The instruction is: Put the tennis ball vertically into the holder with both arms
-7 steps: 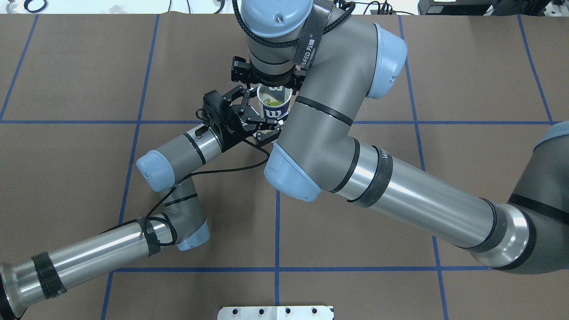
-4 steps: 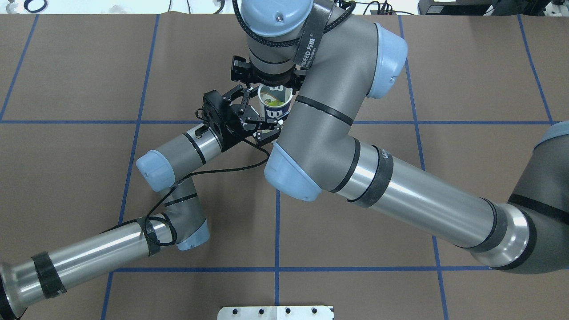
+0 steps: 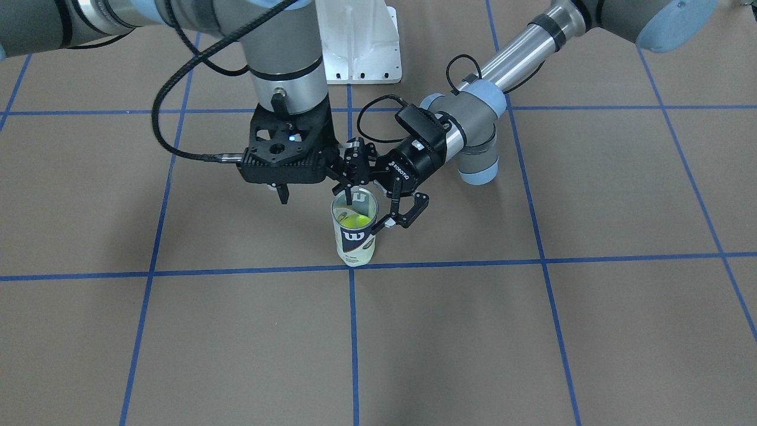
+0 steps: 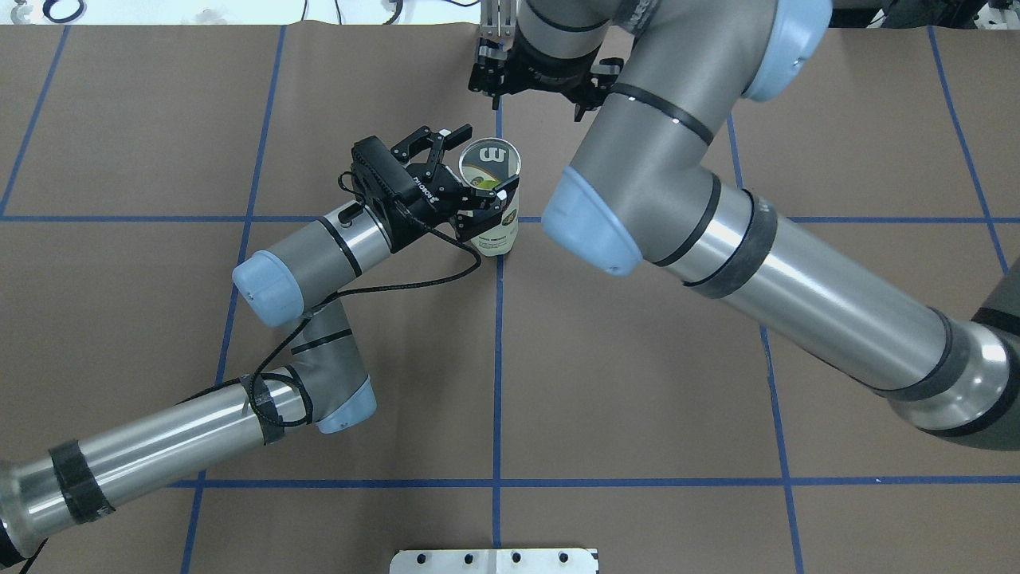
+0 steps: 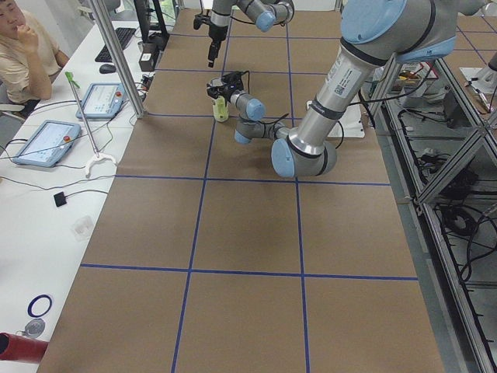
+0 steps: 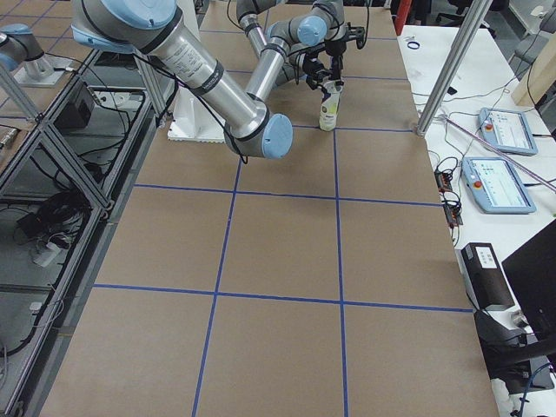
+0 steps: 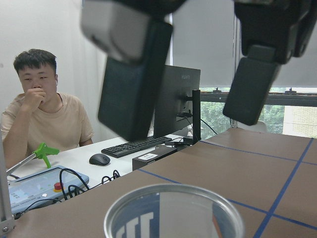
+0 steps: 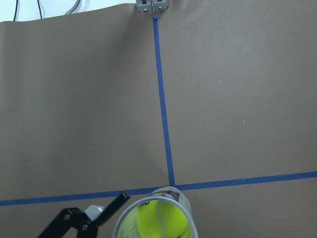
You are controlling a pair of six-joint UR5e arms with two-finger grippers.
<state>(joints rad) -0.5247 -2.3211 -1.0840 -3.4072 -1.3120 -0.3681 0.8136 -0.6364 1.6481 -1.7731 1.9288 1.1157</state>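
The holder [image 3: 353,236] is a clear tube with a navy "W" label. It stands upright on the brown table by a blue tape crossing, and shows from above in the overhead view [image 4: 496,231]. A yellow-green tennis ball [image 3: 353,221] lies inside it, also seen in the right wrist view [image 8: 161,220]. My left gripper [image 3: 364,210] is open. Its fingers are above the holder's top. My right gripper [image 3: 314,194] is open and empty. It hangs above and beside the holder on the robot's right side.
The white metal pedestal base [image 3: 361,41] stands at the robot's side of the table [image 4: 494,560]. A seated operator [image 5: 23,47] and control tablets [image 5: 102,97] are at a side table beyond the far edge. My right forearm [image 4: 797,295] spans the table's right half.
My right arm has lifted off from directly over the holder and drawn back toward the far edge, uncovering the holder's mouth. My left gripper's fingers now stand higher, above the holder.
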